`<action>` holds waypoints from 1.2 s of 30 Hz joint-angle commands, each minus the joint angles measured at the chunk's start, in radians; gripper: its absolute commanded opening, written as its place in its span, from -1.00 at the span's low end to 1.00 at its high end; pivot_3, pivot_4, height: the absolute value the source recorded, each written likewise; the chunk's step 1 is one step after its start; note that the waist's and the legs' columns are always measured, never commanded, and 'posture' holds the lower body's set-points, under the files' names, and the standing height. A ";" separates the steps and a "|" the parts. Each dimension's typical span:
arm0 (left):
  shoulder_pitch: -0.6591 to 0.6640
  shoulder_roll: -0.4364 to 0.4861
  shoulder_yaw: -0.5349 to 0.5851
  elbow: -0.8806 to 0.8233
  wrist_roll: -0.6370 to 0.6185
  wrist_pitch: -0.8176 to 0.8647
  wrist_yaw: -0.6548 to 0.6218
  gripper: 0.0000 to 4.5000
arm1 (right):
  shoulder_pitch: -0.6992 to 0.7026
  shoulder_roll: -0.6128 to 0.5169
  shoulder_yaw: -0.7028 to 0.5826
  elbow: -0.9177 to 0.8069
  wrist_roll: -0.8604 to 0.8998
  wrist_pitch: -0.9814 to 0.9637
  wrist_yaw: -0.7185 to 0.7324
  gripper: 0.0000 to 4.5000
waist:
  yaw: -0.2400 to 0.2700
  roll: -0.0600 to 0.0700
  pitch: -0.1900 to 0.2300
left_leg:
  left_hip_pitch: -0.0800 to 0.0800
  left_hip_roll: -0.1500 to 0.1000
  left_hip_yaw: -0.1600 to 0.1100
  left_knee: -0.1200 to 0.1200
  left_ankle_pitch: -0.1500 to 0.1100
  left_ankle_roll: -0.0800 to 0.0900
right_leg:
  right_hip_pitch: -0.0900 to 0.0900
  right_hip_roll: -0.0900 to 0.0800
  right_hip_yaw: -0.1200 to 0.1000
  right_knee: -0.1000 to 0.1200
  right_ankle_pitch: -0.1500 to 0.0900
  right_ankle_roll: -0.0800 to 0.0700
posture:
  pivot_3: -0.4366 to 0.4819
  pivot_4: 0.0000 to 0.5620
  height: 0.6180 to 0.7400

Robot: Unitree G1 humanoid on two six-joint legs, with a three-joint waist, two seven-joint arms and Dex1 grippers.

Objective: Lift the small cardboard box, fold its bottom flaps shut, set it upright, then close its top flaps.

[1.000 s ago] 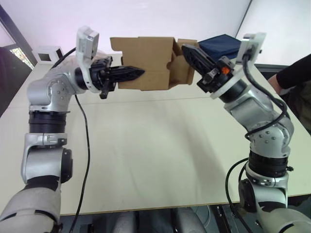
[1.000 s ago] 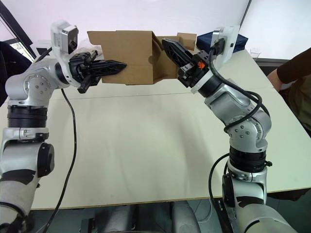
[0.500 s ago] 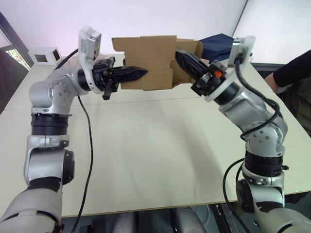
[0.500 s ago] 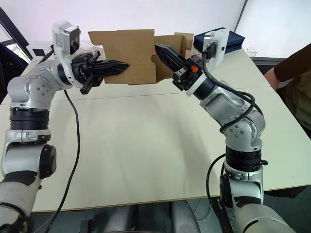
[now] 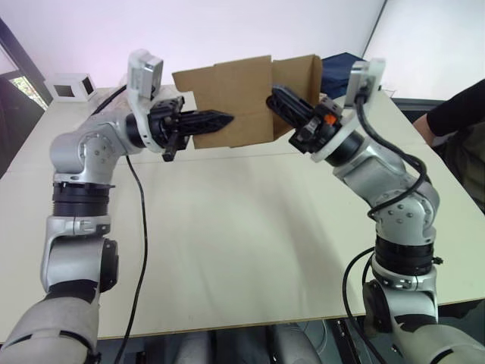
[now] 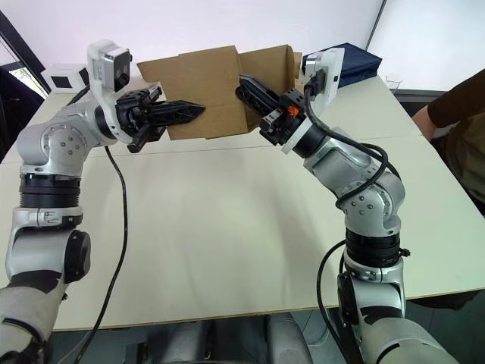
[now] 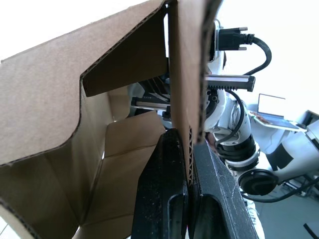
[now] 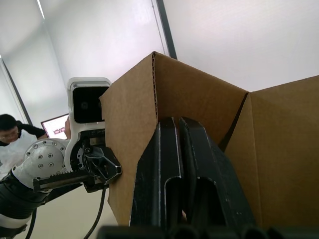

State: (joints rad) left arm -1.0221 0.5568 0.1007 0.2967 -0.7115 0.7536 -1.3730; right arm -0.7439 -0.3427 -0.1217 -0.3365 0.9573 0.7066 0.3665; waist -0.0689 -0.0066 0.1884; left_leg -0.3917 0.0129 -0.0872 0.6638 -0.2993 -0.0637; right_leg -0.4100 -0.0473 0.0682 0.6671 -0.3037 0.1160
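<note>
Above your pale matte table (image 5: 227, 250), the small plain brown corrugated cardboard box (image 5: 231, 100) hung aloft, flaps splayed. Your left gripper (image 5: 225, 117) pinched one wall; your right gripper (image 6: 246, 85) clamped the opposite wall.

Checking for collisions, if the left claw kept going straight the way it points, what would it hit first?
Probably the right claw: the left claw, shut on a wall of the small cardboard box, points across the box toward it. Depth is uncertain.

Matt corrugated small cardboard box (image 5: 231, 98) (fluted edges)
</note>
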 commanded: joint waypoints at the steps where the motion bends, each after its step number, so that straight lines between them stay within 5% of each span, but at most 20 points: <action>1: -0.031 0.008 0.021 0.012 0.006 -0.035 0.009 -1.00 | 0.031 -0.053 -0.037 -0.086 0.048 0.026 0.028 -0.96 | 0.001 0.000 0.000 | 0.000 0.000 0.000 0.000 0.000 0.000 | 0.000 0.000 0.000 0.000 0.000 0.000 | -0.05 -0.47 1.00; 10: -0.045 0.015 0.020 0.053 0.015 -0.062 -0.007 -1.00 | 0.108 -0.200 -0.174 -0.162 0.217 0.113 -0.012 -0.96 | 0.000 0.000 0.000 | 0.000 0.000 0.000 0.000 -0.001 0.002 | 0.000 0.000 0.000 0.000 0.000 0.000 | -0.05 -0.47 1.00; 16: -0.057 0.014 0.022 0.059 0.010 -0.058 -0.019 -1.00 | 0.278 -0.279 -0.199 -0.200 0.225 0.136 0.001 -0.96 | 0.009 0.000 0.000 | 0.000 0.000 0.000 0.000 -0.002 0.003 | 0.001 0.000 0.000 -0.001 0.000 0.000 | -0.05 -0.47 1.00; 36: -0.048 -0.012 0.003 0.007 -0.003 -0.016 -0.032 -1.00 | 0.157 -0.132 -0.042 -0.079 0.031 0.006 0.044 -0.96 | 0.002 0.000 0.000 | 0.000 0.000 0.000 0.000 0.000 0.001 | 0.000 0.000 0.000 0.000 0.000 0.000 | -0.05 -0.47 1.00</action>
State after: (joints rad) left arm -1.0616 0.5435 0.0927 0.3434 -0.6897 0.7341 -1.4027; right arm -0.5603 -0.4845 -0.1610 -0.4049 0.9858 0.7317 0.3977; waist -0.0669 -0.0068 0.1885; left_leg -0.3920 0.0128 -0.0872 0.6640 -0.2997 -0.0630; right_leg -0.4095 -0.0472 0.0682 0.6666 -0.3038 0.1161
